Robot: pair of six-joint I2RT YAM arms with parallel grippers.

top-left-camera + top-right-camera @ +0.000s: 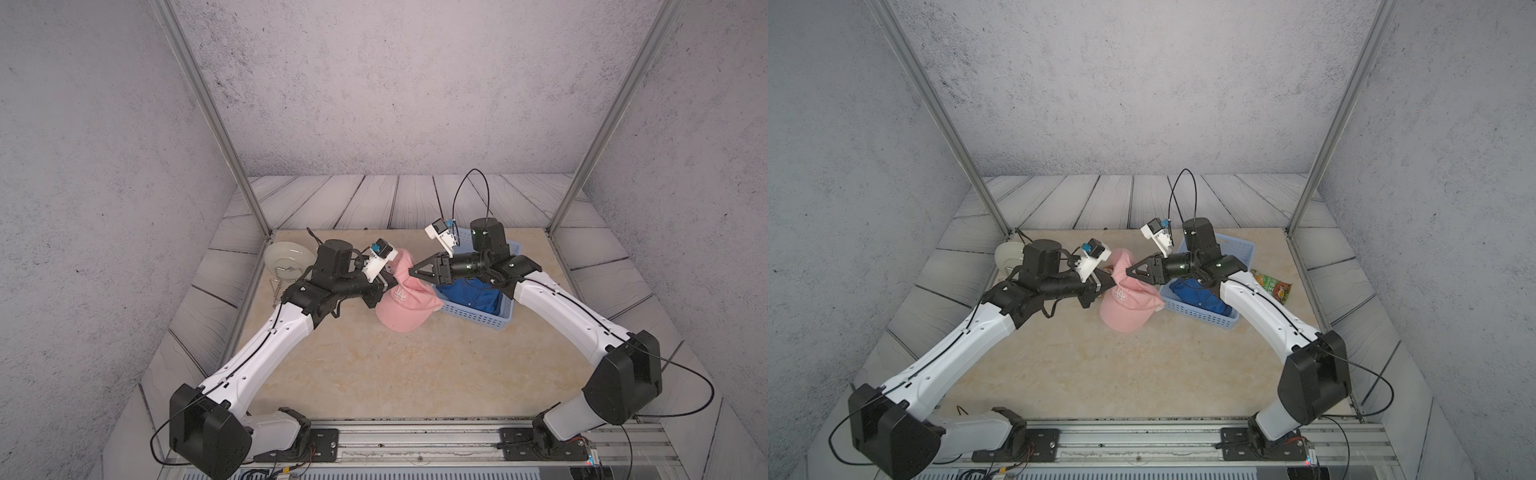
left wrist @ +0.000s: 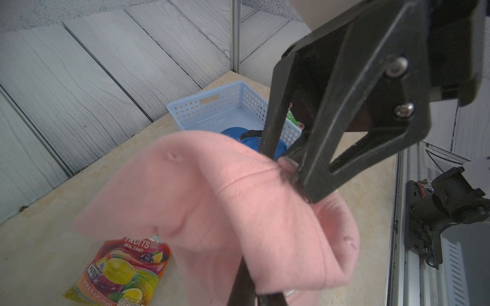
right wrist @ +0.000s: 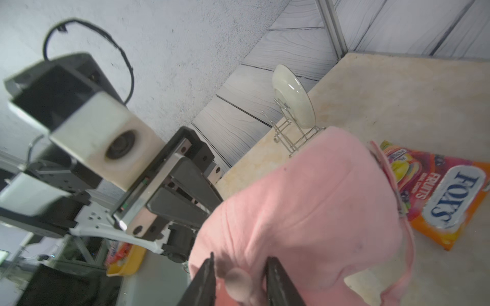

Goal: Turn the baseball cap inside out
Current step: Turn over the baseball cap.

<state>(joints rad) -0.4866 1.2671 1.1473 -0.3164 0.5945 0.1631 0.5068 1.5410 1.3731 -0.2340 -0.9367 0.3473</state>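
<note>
Cap (image 1: 405,309) is mid-frame in both top views, held up between the 2 arms, just left of the blue basket (image 1: 478,318). Left gripper (image 3: 212,210) is clamped tight on its edge, and right gripper (image 1: 412,271) is closing on the crown by the button. Logo's facing out, so I'd say 0 flipped; pushing the crown through is all left.
</note>
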